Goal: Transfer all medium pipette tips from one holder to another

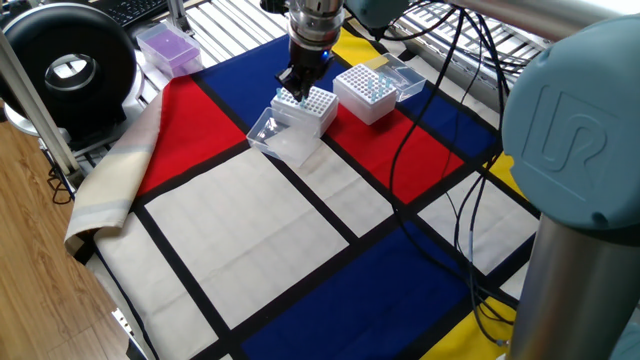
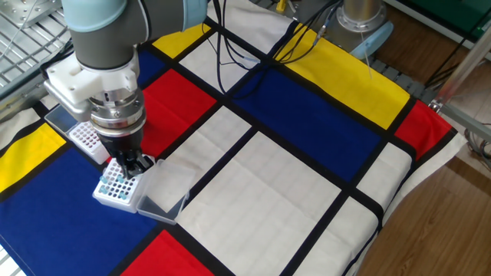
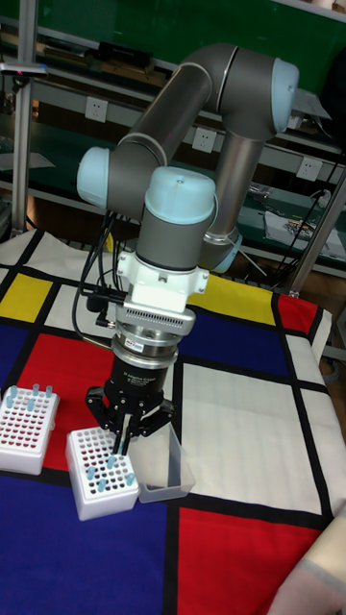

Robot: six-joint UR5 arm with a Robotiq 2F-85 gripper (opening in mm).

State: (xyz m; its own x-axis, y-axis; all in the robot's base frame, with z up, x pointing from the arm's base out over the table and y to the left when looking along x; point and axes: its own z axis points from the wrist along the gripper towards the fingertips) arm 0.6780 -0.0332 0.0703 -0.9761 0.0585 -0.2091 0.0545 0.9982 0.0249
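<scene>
Hand (image 3: 123, 444) sits low over the near white rack (image 3: 99, 473) at lower left of the tall view, fingers drawn close; can't tell if they pinch anything. Medium pipette tips (image 3: 101, 477) stand in that rack, more in the second rack (image 3: 25, 427) at left edge.

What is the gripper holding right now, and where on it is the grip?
It cannot be told. The gripper stands right over the nearer white tip box, its fingertips down among the medium pipette tips, but any grip on one is too small to see.
</scene>
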